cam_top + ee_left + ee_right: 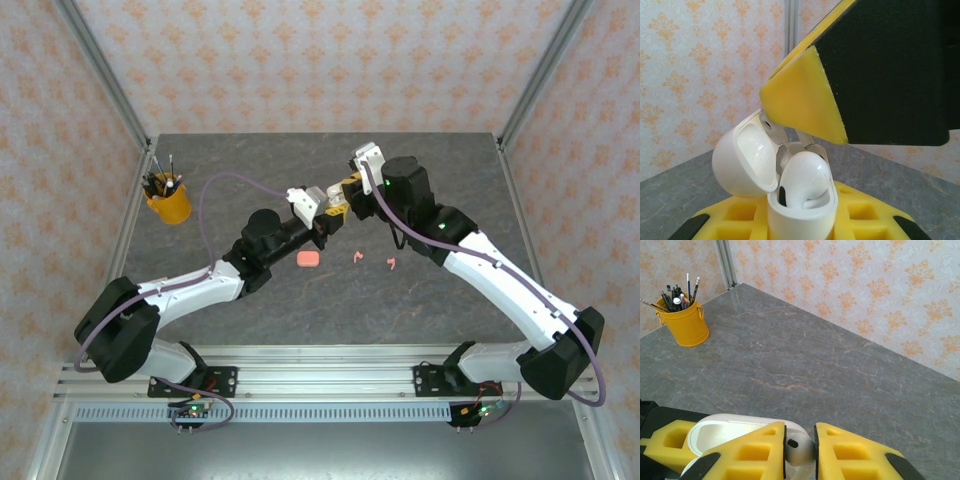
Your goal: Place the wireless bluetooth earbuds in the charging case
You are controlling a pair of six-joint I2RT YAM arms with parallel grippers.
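A yellow pen cup (168, 206) stands at the far left of the table (250, 310). The left gripper (325, 212) clamps the base of the white charging case (800, 222), whose lid is swung open. A coral-pink case (308, 259) lies on the table near it. The right gripper (800, 452), its jaws narrow, pinches a white earbud (801, 451) at the mouth of the white case. Further right, two coral-pink earbuds (355, 257) lie loose on the table, near each other.

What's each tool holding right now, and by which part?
Left tool grips the open white charging case by its lower body. Right tool pinches a white earbud by its rounded head, over the case mouth.
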